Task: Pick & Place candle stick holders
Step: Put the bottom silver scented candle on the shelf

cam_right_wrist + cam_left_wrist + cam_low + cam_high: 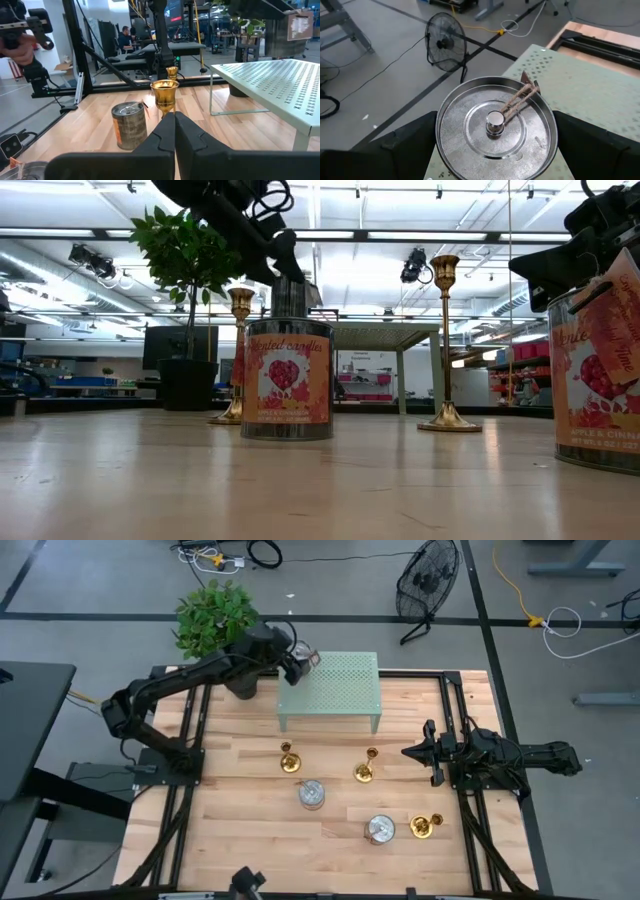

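Three gold candle stick holders are standing on the wooden counter (250, 840), and we are seeing none of them in either arm's grip: one holder (289, 757) is sitting near the middle of the counter in front of the green perforated stand (330, 690), a second holder (366, 768) is standing to its right, also just in front of the stand, and a third holder (426, 826) is resting nearer the front right corner. Between the first two and a little toward the front edge we are seeing a silver-lidded tin (312, 794), and another tin (379, 829) is sitting just beside the third holder. The left gripper (300, 664) is hanging over the back left corner of the stand, its jaws spread wide around a third silver-lidded tin (495, 125), whose lid with its small knob is filling the left wrist view; we cannot tell whether the tin is resting on the stand or being held above it. The right gripper (412, 752) is waiting well above the right side of the counter, its jaws pressed together on nothing, pointing toward the second holder. A potted plant (215, 620) is standing beyond the back left corner.
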`<state>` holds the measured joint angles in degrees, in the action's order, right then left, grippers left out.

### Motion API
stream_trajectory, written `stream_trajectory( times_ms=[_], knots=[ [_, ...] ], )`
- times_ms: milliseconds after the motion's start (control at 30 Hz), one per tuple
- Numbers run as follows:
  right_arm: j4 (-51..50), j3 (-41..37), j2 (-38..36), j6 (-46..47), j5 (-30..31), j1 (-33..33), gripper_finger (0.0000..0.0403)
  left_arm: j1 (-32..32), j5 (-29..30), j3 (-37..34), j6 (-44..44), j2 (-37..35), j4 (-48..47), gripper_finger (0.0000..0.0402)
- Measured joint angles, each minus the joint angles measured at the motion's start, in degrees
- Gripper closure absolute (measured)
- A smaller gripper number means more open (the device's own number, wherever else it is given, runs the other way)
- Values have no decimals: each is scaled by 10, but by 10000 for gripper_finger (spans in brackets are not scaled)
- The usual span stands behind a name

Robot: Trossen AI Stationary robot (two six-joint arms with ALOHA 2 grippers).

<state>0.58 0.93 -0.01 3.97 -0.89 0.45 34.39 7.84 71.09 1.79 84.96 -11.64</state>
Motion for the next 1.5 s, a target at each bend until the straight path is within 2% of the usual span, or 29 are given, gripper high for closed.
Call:
stream_trajectory(
  times_ms=[600,1200,1500],
  knots=[
    [0,0,0,0,0,0,400,37,-2,0,-16,36,11,28],
    [0,0,0,0,0,0,400,52,-64,0,-12,36,11,28],
    [0,0,0,0,0,0,400,57,-66,0,-11,36,11,28]
  ],
)
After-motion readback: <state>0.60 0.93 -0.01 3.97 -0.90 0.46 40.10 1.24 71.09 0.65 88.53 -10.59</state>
